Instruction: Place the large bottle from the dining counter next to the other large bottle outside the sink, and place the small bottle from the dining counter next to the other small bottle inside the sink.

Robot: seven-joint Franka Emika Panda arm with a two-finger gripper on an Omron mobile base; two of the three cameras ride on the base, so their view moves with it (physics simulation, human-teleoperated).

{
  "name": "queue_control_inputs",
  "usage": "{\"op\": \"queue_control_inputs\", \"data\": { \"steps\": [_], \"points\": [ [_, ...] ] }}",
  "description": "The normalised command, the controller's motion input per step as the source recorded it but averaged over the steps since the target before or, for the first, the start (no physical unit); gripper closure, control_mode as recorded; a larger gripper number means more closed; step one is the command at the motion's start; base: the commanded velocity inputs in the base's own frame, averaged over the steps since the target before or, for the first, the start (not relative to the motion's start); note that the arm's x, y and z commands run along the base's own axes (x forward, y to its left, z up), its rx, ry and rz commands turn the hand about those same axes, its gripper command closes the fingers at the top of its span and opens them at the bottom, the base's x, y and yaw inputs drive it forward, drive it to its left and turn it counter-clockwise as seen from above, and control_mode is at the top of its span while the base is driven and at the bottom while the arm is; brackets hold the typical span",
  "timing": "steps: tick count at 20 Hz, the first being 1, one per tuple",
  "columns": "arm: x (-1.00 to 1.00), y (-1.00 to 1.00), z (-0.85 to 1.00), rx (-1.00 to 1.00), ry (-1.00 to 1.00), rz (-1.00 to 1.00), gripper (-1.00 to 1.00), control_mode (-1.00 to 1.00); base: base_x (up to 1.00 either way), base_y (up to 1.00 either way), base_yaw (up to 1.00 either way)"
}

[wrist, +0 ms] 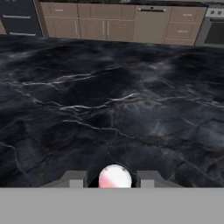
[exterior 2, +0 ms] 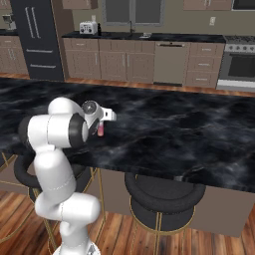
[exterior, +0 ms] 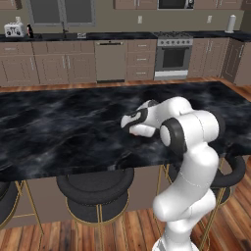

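Note:
My gripper [wrist: 114, 180] is shut on the small bottle [wrist: 114, 176], whose round pink-white top shows between the two fingertips. In the right base view the small bottle [exterior 2: 100, 130] hangs pink under the gripper [exterior 2: 101, 127], just above the dining counter [exterior 2: 169, 124] near its front left part. The dining counter [exterior: 63, 122] is black marble with white veins. The sink lies far off in the back worktop, by the dark faucet [exterior 2: 132, 27]. A dark bottle stands on the back worktop beside the toaster.
Black round stools [exterior: 95, 188] on gold legs stand under the counter's near edge. Beyond the counter, across a wooden floor, runs a wall of cabinets with a dishwasher [exterior: 110, 60], an oven [exterior: 172, 58], a toaster [exterior: 13, 29] and a dark fridge [exterior 2: 37, 40].

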Motion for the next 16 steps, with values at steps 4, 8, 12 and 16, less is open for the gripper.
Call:
{"op": "queue_control_inputs", "data": {
  "steps": [4,8,12,16],
  "points": [
    [-0.13,-0.01,0.00,0.00,-0.01,0.01,1.00,-1.00,0.00,0.00,0.00],
    [-0.06,0.00,0.00,0.00,0.00,0.00,1.00,1.00,-0.03,0.00,0.00],
    [0.00,0.00,0.00,0.00,0.00,0.00,1.00,1.00,-0.45,-0.01,0.02],
    [0.00,0.00,0.00,0.00,0.00,0.00,1.00,1.00,-0.65,0.00,0.02]
  ]
}}
